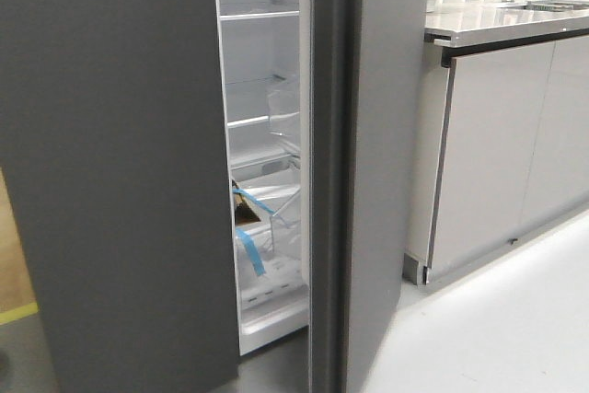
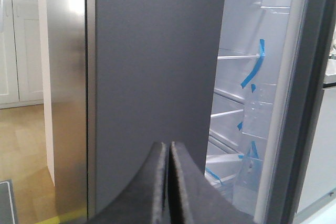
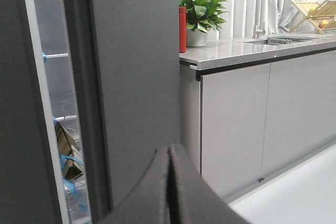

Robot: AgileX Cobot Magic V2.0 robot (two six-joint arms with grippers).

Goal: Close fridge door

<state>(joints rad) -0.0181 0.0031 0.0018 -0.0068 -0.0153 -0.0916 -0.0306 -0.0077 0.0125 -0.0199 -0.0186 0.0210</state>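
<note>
Pale grey glossy cabinet fronts [image 1: 502, 149] run along the right side of the kitchen under a speckled grey counter [image 1: 502, 20]. On that counter, farther back, stand a potted green plant [image 3: 200, 11], a red container just beside it [image 3: 182, 29], a chrome tap over a sink [image 3: 264, 3] and a wooden rack [image 3: 315, 13]. White floor [image 1: 502, 329] shows in front of the cabinets; wood flooring [image 2: 23, 161] lies to the far left.

In the front view, the fridge door [image 1: 363, 172] stands ajar in the middle of the scene, a tall matte dark grey panel seen nearly edge-on, its thick edge toward the camera and its white lining with clear bins [image 1: 285, 117] facing left into the opening. Left of it, the matching twin door panel [image 1: 110, 172] fills the near left and appears closed. Between the two, the white fridge interior [image 1: 258, 62] shows shelves and drawers with strips of blue tape [image 1: 248, 250] on them.

Left gripper [image 2: 168, 182] has its jaws pressed together, with only a thin seam between the dark fingers, in front of the twin panel. Right gripper [image 3: 169, 187] also has its jaws pressed together, in front of the outer face of the open door; whether it touches the panel cannot be told.
</note>
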